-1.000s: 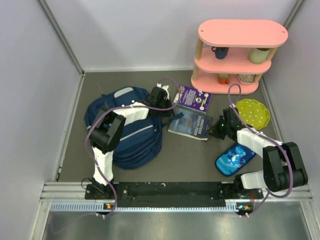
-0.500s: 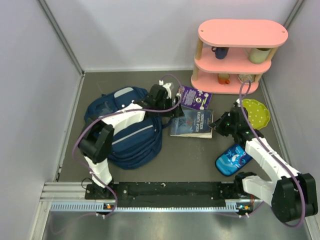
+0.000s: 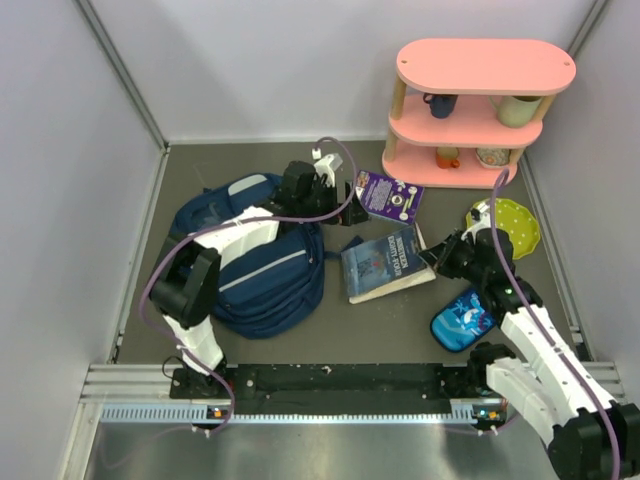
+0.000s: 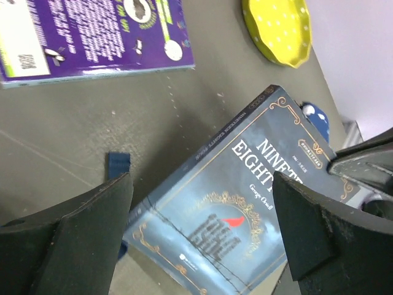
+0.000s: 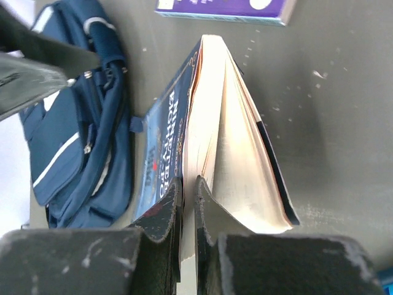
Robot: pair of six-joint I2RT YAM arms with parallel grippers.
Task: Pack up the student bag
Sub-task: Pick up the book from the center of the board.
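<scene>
The student bag (image 3: 250,265), a navy backpack with white stripes, lies at the table's left; in the right wrist view the bag (image 5: 80,135) sits left of the book. A blue hardcover book (image 3: 385,262) lies tilted beside the bag, its right edge raised. My right gripper (image 3: 438,255) is shut on the front cover and a few pages of this blue book (image 5: 227,141), whose pages fan open past my right gripper (image 5: 187,193). My left gripper (image 3: 340,195) hovers open above the bag's top right. In its own view the left gripper (image 4: 199,227) holds nothing, with the blue book (image 4: 245,209) below.
A purple book (image 3: 390,195) lies behind the blue one. A yellow plate (image 3: 510,225) and a cartoon-print pencil case (image 3: 462,318) are on the right. A pink shelf (image 3: 470,110) with cups stands at the back right. A blue strap tab (image 4: 118,165) pokes out by the book.
My left gripper has opened and pulled back from the blue book's left corner. The right arm has risen, tilting and turning the book in its grip.
</scene>
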